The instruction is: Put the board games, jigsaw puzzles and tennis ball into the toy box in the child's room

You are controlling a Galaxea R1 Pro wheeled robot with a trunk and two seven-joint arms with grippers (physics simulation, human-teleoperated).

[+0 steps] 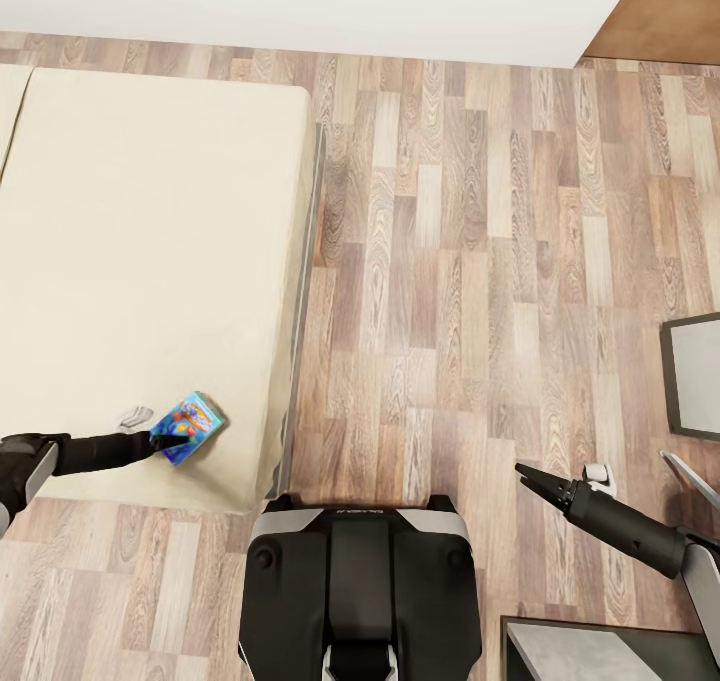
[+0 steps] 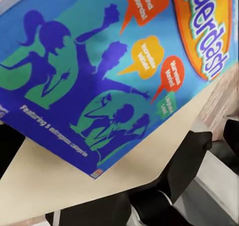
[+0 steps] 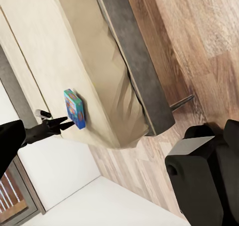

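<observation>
At lower left, our left gripper [image 1: 182, 441] clamps the light blue board game [image 1: 190, 426] above the bed [image 1: 140, 261]. Our right gripper [image 1: 522, 472] (lower right) looks closed and empty; boxing it remains.

Head view steeply down over bed [image 1: 150, 261]; left wrist close; right wrist farther, sharing that bed.

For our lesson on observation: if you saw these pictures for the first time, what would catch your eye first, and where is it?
The bright blue board game stands out, tilted above the beige bed near its front corner, with the left gripper at its lower edge. The left wrist view shows its cover close up, with purple silhouettes and coloured speech bubbles. The right gripper hangs over the wooden floor, holding nothing.
</observation>
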